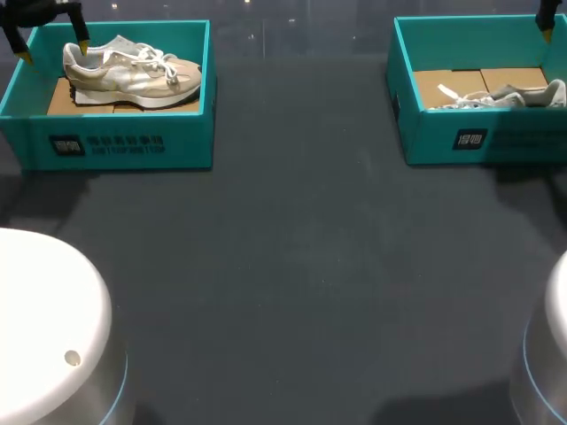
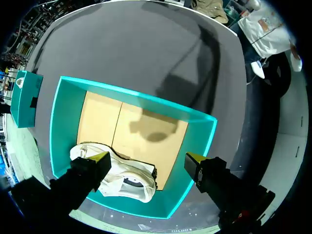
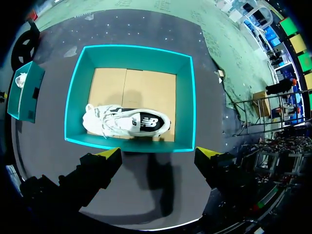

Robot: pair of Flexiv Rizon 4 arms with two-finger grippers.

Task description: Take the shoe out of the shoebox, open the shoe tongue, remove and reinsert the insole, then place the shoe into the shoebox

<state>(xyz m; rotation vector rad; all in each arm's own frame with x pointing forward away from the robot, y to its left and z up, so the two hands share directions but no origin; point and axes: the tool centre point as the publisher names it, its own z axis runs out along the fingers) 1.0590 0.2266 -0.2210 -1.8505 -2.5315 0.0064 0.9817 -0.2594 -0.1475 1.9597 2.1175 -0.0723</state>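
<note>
My left end effector (image 2: pixel 147 160) hangs over the left shoebox (image 1: pixel 190 133) with its fingers spread wide and nothing between them. The beige sneaker (image 1: pixel 133 73) lies on its sole on the cardboard floor (image 2: pixel 141 131) of that teal box, and it fills most of the box's length in the head view. One yellow fingertip (image 2: pixel 101 158) sits right at the shoe's heel end; I cannot tell whether it touches. The other fingertip is over the box's opposite wall.

My right end effector (image 3: pixel 160 153) is also open and empty. The right shoebox (image 1: pixel 425 133) lies just ahead of its fingers. The white sneaker (image 3: pixel 126 122) rests inside along the wall nearest to them, with its laces loose at one end.

Both boxes stand at the far side of the dark desk (image 1: pixel 292 266), well apart from each other, one toward each far corner.
</note>
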